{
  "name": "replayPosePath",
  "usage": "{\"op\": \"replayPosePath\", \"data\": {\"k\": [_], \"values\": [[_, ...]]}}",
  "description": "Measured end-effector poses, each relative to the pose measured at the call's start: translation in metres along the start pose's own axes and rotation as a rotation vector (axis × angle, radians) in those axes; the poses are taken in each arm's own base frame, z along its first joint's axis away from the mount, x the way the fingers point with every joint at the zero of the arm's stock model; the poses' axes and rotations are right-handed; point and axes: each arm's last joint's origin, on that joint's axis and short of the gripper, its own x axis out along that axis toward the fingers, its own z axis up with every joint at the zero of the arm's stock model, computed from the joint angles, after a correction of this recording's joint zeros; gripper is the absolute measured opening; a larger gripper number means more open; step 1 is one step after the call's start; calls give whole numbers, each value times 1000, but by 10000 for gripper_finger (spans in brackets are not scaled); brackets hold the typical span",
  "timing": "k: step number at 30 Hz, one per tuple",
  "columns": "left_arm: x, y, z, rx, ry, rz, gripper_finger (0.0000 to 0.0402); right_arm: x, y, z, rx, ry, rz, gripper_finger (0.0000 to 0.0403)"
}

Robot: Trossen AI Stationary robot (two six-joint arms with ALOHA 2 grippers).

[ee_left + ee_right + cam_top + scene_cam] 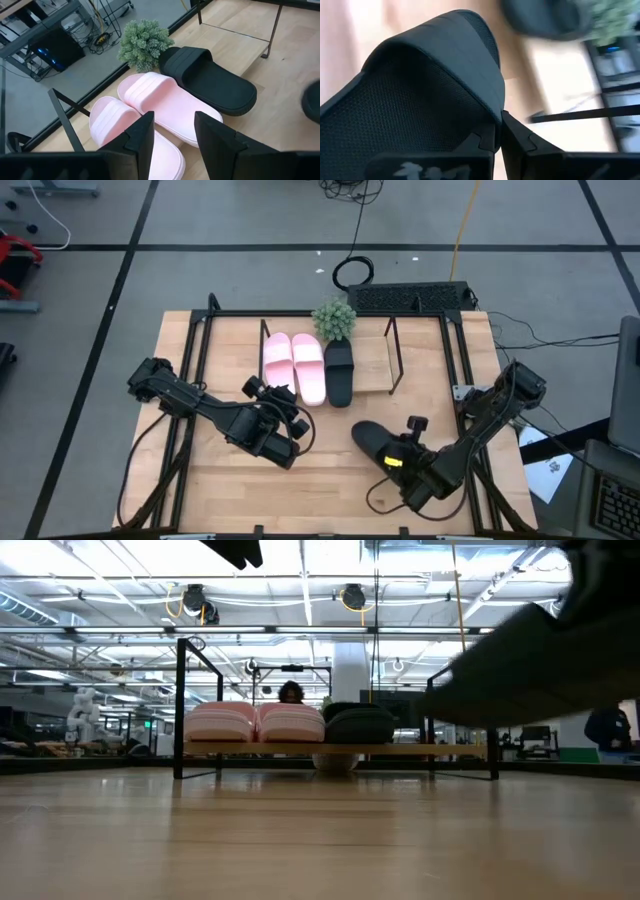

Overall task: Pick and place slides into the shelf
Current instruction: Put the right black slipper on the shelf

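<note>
The shelf point(370, 365) stands at the table's far side. On its board lie the pink pair point(294, 366) and one black slide point(339, 371), side by side, soles down; the low view shows the pink pair point(255, 722) and that black slide point(360, 724) in a row. My right gripper point(393, 461) is shut on the second black slide point(371, 439) near the table's right front. That slide point(530, 660) hangs tilted above the table. My left gripper point(175, 140) is open, hovering over the heel ends of the pink pair point(150, 107), touching nothing. My right gripper pinches the black slide by the edge of its wide strap point(492, 107), one finger on the mesh inner side and one point(520, 142) on the outer side. The slide is lifted clear of the table and tilted point(530, 660).
A small green plant point(335, 318) stands behind the shelf, close to the black slide's toe. A keyboard point(410, 298) lies beyond the table's right edge. The shelf's dark end frames point(182, 705) rise at both sides. Bare board point(240, 45) remains right of the black slide.
</note>
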Motion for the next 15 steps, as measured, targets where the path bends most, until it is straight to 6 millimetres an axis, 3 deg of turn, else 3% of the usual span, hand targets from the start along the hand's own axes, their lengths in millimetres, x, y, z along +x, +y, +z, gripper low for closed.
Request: {"op": "replayPosePath", "data": {"k": [6,15], "values": [[0,0,0,6,0,0,145,0,-27,21,42,27,-136,1],[0,0,0,72,0,1,145,31,-69,51,153,97,-291,1]]}}
